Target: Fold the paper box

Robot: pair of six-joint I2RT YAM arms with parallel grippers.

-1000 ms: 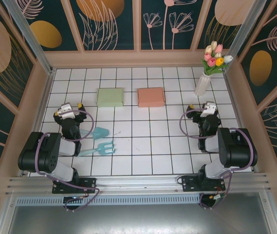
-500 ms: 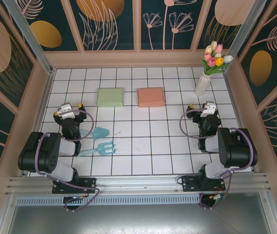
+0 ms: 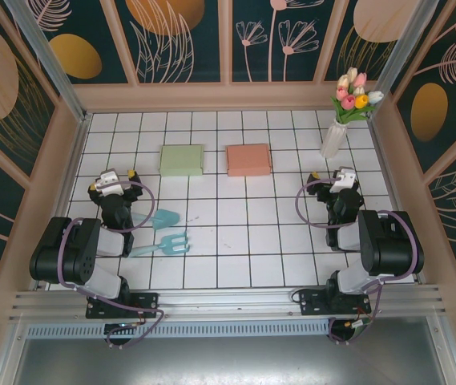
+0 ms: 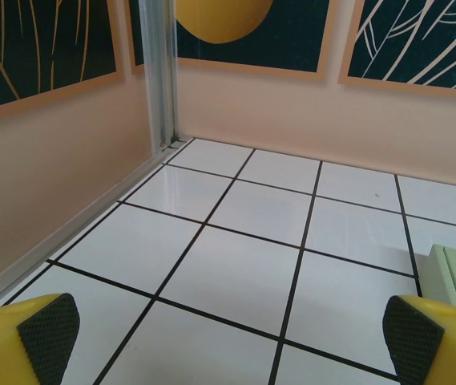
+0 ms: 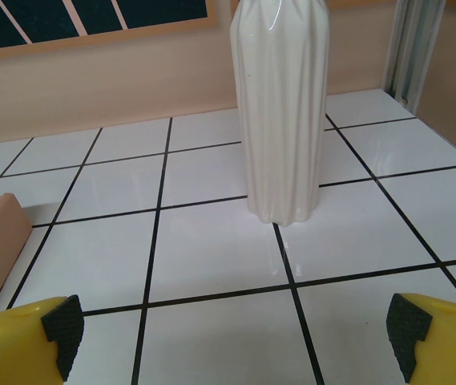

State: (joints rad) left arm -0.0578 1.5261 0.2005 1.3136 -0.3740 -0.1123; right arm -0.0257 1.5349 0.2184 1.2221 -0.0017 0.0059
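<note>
The left gripper (image 3: 115, 178) sits on the left side of the tiled table (image 3: 236, 241). Its yellow fingers (image 4: 47, 325) are wide apart and hold nothing. The green paper box (image 3: 182, 160) lies flat, ahead of it and to its right. Beside that lies the pink paper box (image 3: 249, 159). The right gripper (image 3: 336, 176), spread wide too, is near the white vase (image 3: 333, 138). The pink box is ahead to its left.

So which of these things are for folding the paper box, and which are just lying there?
For the job: green paper box, pink paper box; I cannot tell which one is meant.

Just lying about: white vase with tulips, teal trowel, teal hand fork.
</note>
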